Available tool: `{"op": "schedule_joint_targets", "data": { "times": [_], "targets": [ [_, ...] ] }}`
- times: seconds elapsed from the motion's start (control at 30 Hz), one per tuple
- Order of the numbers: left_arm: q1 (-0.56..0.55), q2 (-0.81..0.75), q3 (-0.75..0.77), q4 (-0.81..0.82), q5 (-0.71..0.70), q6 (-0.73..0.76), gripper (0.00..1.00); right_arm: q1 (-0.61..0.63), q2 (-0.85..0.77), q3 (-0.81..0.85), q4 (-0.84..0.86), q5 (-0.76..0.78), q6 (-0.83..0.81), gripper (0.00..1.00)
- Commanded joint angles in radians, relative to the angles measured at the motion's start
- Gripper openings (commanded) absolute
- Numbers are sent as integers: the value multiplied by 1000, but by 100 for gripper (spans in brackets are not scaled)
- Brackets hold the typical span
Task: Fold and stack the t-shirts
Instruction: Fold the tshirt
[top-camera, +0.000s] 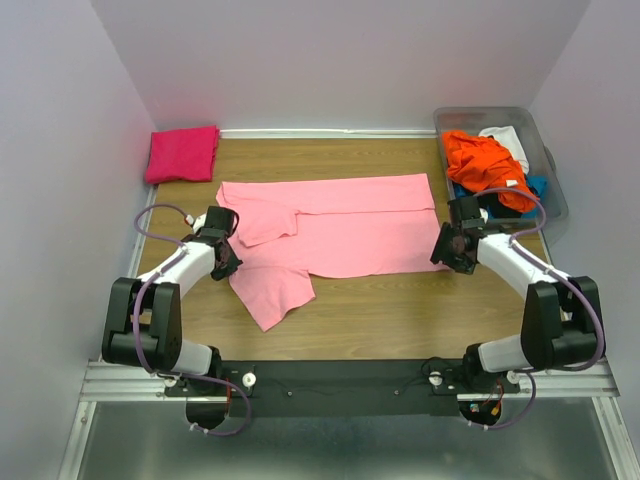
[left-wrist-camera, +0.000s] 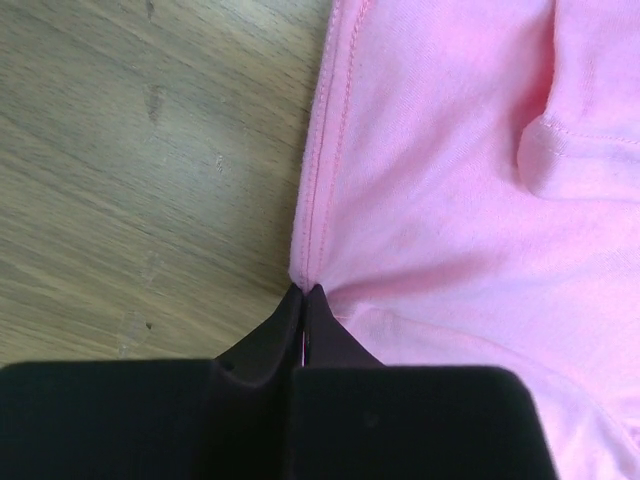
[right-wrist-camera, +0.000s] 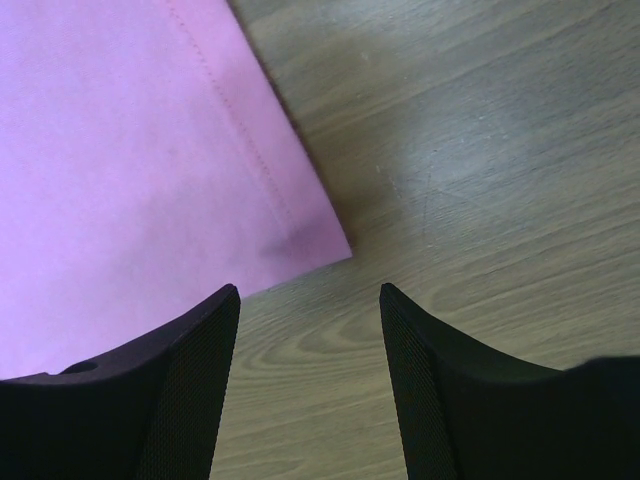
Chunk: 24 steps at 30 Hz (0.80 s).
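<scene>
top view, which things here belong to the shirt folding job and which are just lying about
Job: light pink t-shirt, pinched by the left gripper; open right gripper.
Just there: folded magenta t-shirt; orange t-shirt; white t-shirt; clear bin holding the spare shirts; wooden table.

Left arm (top-camera: 178, 268) reaching forward from base, forearm angling inward, wrist pitching down. Left gripper (top-camera: 228, 258) sitting low, jaws pressing together, tips pinching hem edge of light pink t-shirt (top-camera: 340, 225). Right arm (top-camera: 510, 262) mirroring that pose, forearm angling inward, wrist tipping down. Right gripper (top-camera: 450, 252) hovering with jaws standing wide apart, fingers (right-wrist-camera: 190, 380) gripping nothing, tips pointing down just short of the shirt's corner.
</scene>
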Motion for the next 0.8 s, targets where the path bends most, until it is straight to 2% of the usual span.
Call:
{"op": "schedule_joint_targets", "data": {
  "times": [0.0,0.5,0.77],
  "targets": [
    [5,1,-39,-15,-45,10,0,2,31,2,-19,72,41,66],
    [34,-37,-59,5,-45,29,0,2,108,-2,-2,91,67,57],
    [43,-54,-52,-10,-51,33,0,2,47,18,-2,88,88,54]
  ]
}}
